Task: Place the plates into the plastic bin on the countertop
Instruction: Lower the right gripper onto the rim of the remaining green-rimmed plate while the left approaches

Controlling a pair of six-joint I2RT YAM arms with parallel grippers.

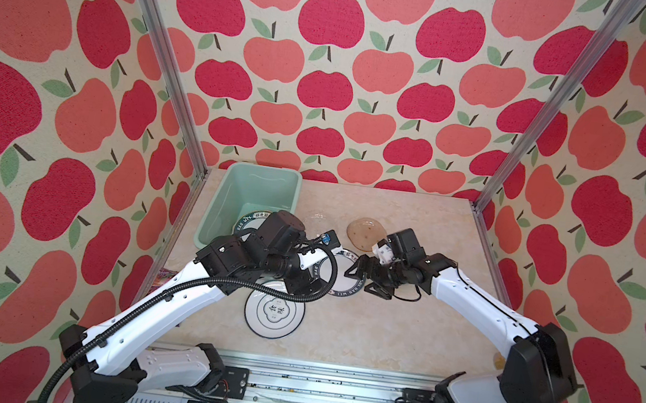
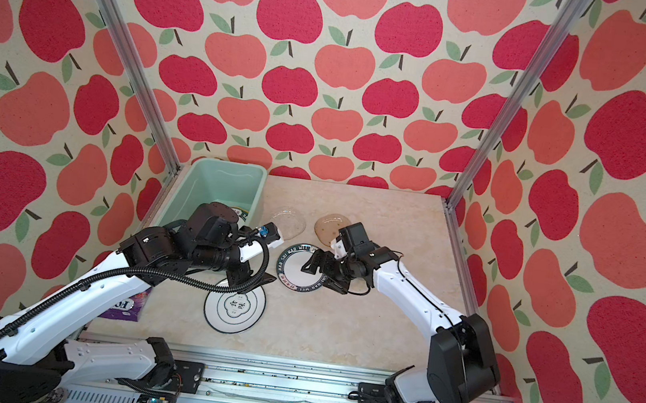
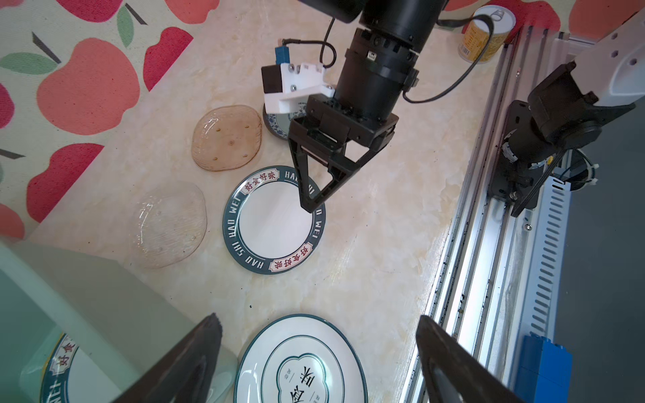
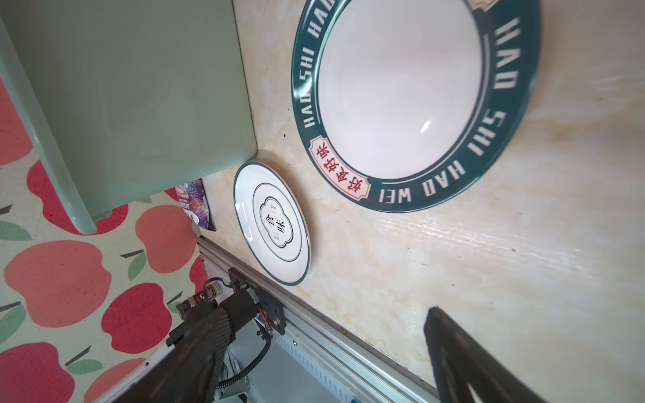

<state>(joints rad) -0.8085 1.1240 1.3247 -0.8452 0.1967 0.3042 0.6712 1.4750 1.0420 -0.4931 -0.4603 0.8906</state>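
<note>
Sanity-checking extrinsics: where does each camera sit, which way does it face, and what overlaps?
Top views: high over the front rail, looking down toward the back wall; left arm, right arm, plastic bin show.
Left wrist: on the left arm by the bin, facing the right gripper across the countertop; left gripper's open fingers show.
Right wrist: low over the lettered-rim plate, facing the bin and front rail; its own open fingers show.
Shared: both wrist views hold the lettered-rim plate and the emblem plate.

Near-R countertop (image 1: pixel 401 337), R of emblem plate (image 1: pixel 274 313): open passage. Ctr blocked by lettered plate (image 2: pixel 298 268); clear plate (image 2: pixel 289 221), amber plate (image 2: pixel 327 225) behind; bin (image 1: pixel 256 186) fills far-L corner.
</note>
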